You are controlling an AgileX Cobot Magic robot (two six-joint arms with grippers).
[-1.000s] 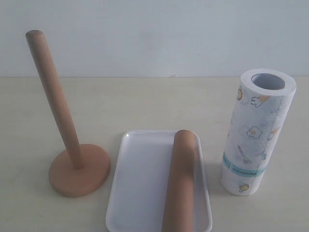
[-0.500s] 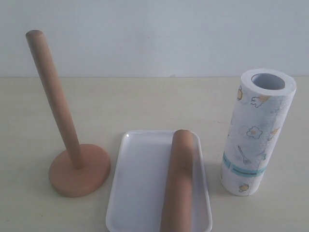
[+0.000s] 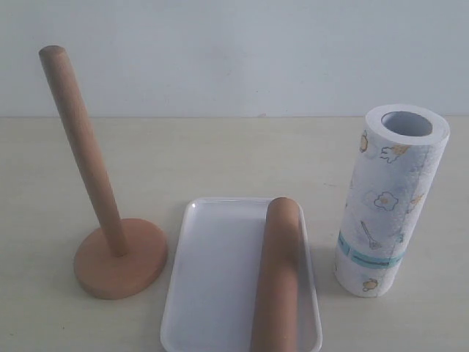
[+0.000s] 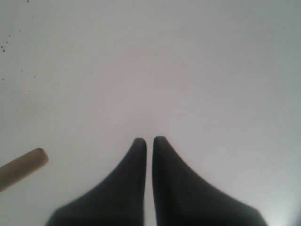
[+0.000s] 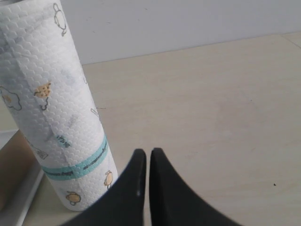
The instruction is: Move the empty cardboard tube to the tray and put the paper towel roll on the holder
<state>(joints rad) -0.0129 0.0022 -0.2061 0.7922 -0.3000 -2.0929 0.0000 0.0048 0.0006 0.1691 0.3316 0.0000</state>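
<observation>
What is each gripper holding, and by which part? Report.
Nothing is held. The left gripper and the right gripper are both shut on nothing. The empty cardboard tube lies on the tray; the paper towel roll stands free.

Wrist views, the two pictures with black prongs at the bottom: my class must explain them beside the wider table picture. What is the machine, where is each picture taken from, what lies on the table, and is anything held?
The machine is a robot with two arms, each ending in a two-fingered gripper. The wide picture comes from a camera off the arms, and neither arm shows in it. On the table a wooden holder and a printed paper towel roll stand upright. Between them a brown cardboard tube lies in a white tray. Each of the other pictures comes from a camera on a wrist, looking past its own prongs: the left gripper, and the right gripper beside the roll. Both are shut and hold nothing.
</observation>
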